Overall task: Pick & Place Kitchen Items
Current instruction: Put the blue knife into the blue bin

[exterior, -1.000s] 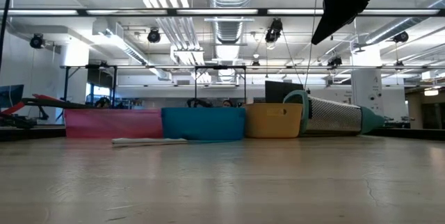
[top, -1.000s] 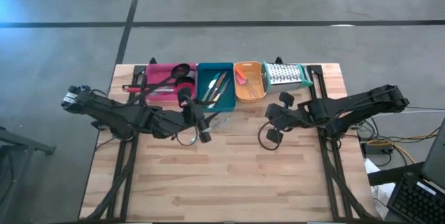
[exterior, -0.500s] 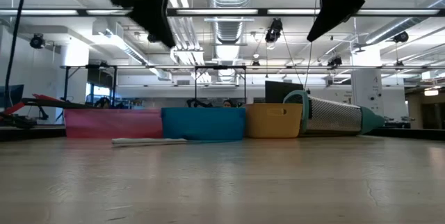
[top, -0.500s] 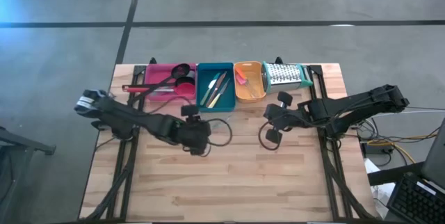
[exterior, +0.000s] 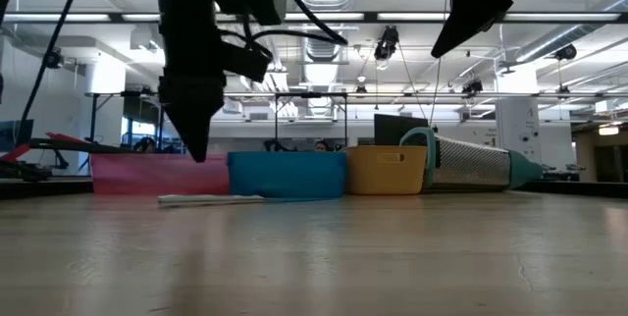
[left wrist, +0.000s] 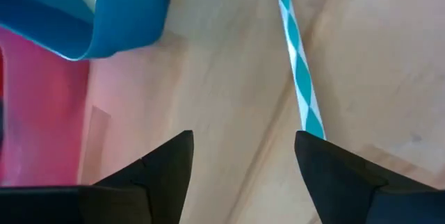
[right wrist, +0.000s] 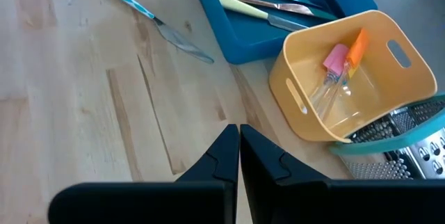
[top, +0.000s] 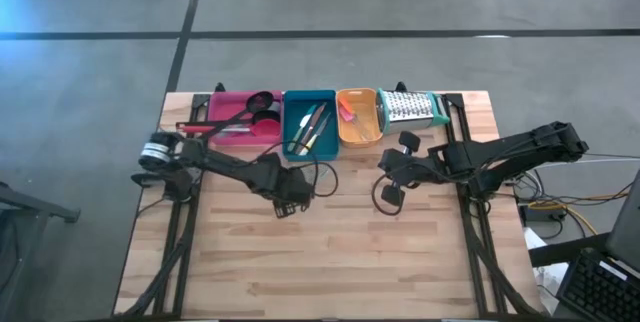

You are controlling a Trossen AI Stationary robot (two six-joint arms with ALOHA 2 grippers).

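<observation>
Trays line the far edge of the worktop (top: 330, 252) in the high view: pink tray (top: 232, 120), teal tray (top: 310, 122) with thin knives (top: 312, 127), orange tray (top: 358, 117). The left tool (top: 285, 205) hovers just before the teal tray; the right tool (top: 390, 194) waits mid-worktop.

Low view: a pale utensil (exterior: 211, 198) lies flat before the trays.

Left wrist view: fingers (left wrist: 163, 165) apart, a teal-striped knife (left wrist: 299, 78) on the wood beside them.

Right wrist view: fingers (right wrist: 222, 158) pressed together, holding nothing.
</observation>
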